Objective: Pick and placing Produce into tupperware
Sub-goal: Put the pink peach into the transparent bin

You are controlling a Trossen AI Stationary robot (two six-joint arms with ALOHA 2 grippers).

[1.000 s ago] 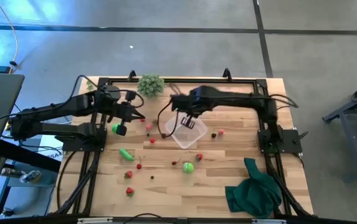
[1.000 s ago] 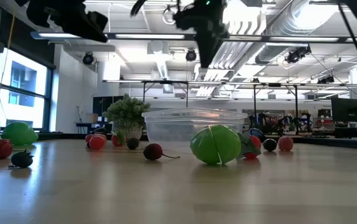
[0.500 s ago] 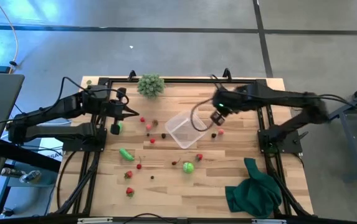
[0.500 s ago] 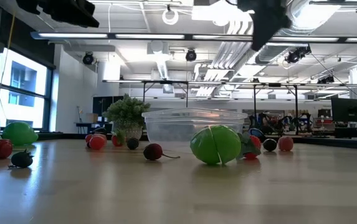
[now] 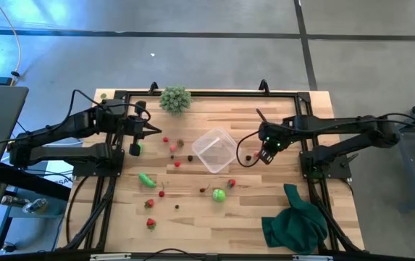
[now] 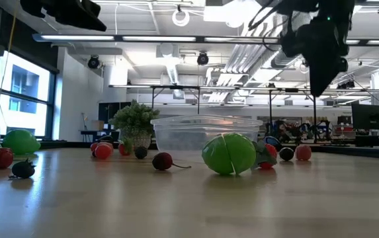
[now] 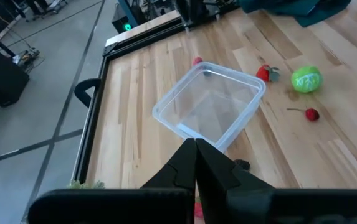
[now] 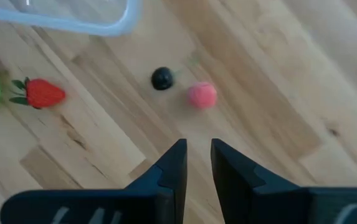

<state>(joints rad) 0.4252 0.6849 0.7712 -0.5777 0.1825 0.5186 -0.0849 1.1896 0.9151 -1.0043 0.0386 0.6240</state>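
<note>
Because the right end effector (image 8: 195,163) hangs above the counter (image 5: 279,210) with its jaws only narrowly parted and empty, a descent onto the pink berry (image 8: 202,95) could clip the dark berry (image 8: 161,78) beside it, rolling both away from the empty tupperware (image 5: 214,150); the left end effector (image 7: 195,163) waits closed.

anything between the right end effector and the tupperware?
Yes. In the high view, a pink berry and a small dark piece lie on the wood between the right end effector and the tupperware.
</note>
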